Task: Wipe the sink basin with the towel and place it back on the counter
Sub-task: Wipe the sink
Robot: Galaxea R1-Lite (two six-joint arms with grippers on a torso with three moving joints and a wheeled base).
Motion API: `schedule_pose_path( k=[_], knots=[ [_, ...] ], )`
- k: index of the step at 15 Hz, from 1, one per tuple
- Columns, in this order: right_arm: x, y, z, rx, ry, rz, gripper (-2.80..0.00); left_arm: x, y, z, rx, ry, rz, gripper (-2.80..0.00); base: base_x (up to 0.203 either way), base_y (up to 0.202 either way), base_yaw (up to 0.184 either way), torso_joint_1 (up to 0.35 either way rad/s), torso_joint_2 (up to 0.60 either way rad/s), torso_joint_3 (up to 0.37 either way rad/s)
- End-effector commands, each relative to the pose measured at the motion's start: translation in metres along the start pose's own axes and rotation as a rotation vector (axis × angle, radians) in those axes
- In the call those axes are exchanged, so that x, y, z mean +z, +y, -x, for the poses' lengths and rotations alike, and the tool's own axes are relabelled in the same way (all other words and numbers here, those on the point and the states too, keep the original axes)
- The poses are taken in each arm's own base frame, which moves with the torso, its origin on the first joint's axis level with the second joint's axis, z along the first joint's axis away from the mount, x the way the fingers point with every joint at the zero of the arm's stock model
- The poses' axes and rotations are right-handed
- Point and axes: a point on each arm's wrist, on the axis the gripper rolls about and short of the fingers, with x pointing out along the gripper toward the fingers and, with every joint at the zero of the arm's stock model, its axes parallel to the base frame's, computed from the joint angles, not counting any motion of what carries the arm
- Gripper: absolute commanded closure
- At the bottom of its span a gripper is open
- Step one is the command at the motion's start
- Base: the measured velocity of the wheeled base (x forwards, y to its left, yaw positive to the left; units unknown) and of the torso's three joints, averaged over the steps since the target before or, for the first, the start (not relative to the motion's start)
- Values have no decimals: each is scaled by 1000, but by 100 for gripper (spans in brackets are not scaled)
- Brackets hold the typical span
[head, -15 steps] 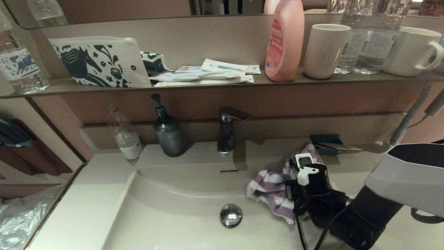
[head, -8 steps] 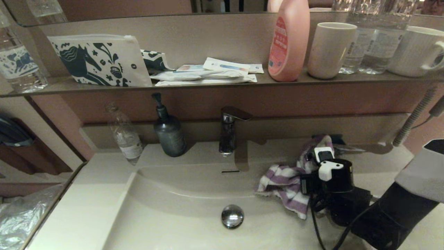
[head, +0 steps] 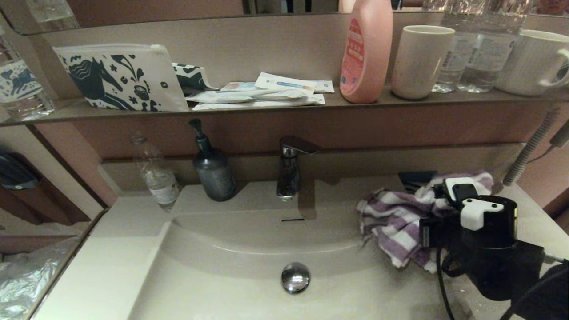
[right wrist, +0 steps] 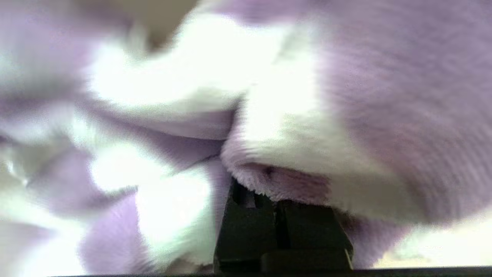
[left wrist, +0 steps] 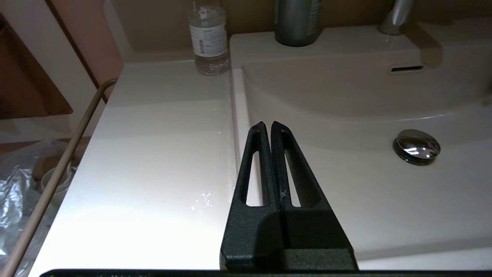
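Observation:
The purple and white striped towel [head: 393, 220] is bunched over the right rim of the sink basin [head: 231, 249] and the counter [head: 531, 213] beside it. My right gripper [head: 438, 202] is shut on the towel from the right; in the right wrist view the cloth [right wrist: 292, 127] covers only the upper part of the fingers [right wrist: 250, 219]. The chrome drain plug [head: 295, 277] and slot overflow [head: 293, 219] are uncovered. My left gripper [left wrist: 268, 125] is shut on nothing and hangs over the basin's left rim [left wrist: 235, 115], out of the head view.
The faucet [head: 289, 171], a dark pump bottle [head: 214, 171] and a clear bottle [head: 155, 175] stand along the back. A black item [head: 415, 178] lies behind the towel, and a hose [head: 529, 149] hangs at the right. The shelf [head: 266, 109] above holds a horse-print pouch, a pink bottle and cups.
My right gripper has carried the towel to the right and back, from the basin's right slope up over the rim onto the right counter.

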Motion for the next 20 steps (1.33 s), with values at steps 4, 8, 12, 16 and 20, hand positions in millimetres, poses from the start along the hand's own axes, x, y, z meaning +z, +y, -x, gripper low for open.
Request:
schedule_pose_path(
  k=[4, 8, 12, 16, 20],
  knots=[
    [49, -44, 77, 42, -99, -61, 0, 0, 0, 0, 0, 1, -1, 0, 0, 0, 0, 0, 0, 0],
    [75, -77, 124, 34, -33, -16, 0, 0, 0, 0, 0, 1, -1, 0, 0, 0, 0, 0, 0, 0],
    [103, -112, 134, -126, -10, -15, 0, 0, 0, 0, 0, 1, 0, 0, 0, 0, 0, 0, 0, 0],
    [91, -136, 101, -229, 130, 2, 0, 0, 0, 0, 0, 1, -1, 0, 0, 0, 0, 0, 0, 0],
    [68, -138, 64, -212, 237, 6, 0, 0, 0, 0, 0, 1, -1, 0, 0, 0, 0, 0, 0, 0]
  ],
)
